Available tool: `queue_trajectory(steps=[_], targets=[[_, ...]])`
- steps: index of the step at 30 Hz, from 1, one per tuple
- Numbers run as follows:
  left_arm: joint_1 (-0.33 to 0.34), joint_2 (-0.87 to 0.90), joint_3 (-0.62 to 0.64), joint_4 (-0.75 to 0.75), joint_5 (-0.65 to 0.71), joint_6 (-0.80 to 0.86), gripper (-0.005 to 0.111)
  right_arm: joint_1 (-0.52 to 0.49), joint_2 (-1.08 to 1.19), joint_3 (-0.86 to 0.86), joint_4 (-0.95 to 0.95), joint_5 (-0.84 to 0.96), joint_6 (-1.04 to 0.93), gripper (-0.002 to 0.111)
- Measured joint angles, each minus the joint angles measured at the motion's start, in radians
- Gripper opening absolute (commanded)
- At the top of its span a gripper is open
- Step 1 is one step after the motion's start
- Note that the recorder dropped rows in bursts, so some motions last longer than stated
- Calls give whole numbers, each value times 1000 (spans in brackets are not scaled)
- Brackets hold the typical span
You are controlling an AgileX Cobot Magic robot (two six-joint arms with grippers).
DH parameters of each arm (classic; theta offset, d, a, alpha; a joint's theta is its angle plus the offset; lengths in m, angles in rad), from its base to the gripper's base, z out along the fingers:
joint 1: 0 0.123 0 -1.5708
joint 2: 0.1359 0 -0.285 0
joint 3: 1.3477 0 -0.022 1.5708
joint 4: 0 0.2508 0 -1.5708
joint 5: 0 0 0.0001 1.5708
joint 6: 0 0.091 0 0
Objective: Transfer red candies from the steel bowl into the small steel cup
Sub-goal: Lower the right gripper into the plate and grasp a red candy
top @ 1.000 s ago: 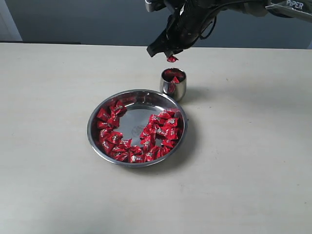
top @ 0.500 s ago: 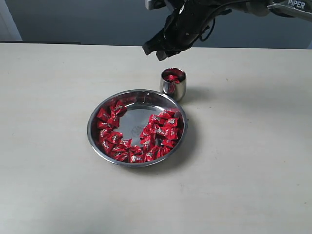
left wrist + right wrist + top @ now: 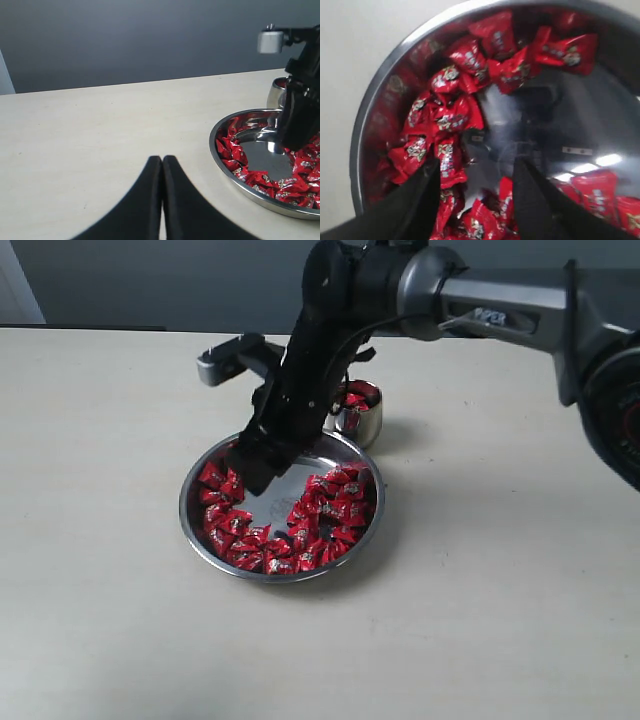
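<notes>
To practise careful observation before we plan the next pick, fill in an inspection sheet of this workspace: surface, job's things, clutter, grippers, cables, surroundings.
Surface: pale, plain table.
Job's things: red candies ring the steel bowl, its middle bare; small steel cup beside the bowl, candies inside.
Clutter: nothing seen.
Grippers: right gripper open, above the bowl, holding nothing; left gripper shut, over bare table.
Cables: thin dark cable on the right arm.
Surroundings: grey wall behind.

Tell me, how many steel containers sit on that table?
2: the wide steel bowl in the middle, and the small steel cup beside its far rim, partly hidden by the right arm.
</notes>
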Motion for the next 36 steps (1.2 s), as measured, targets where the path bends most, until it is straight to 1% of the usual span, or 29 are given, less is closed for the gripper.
queue_trajectory(steps=[8,27,29,34,36], targets=[[0,0,0,0,0,0,0,34,65,0,11,29,-9,45],[0,0,0,0,0,0,0,35,92,0,25,29,-11,44],[0,0,0,0,0,0,0,37,92,0,25,29,-11,39],[0,0,0,0,0,0,0,50,92,0,20,29,-14,12],[0,0,0,0,0,0,0,53,92,0,20,29,-16,5]])
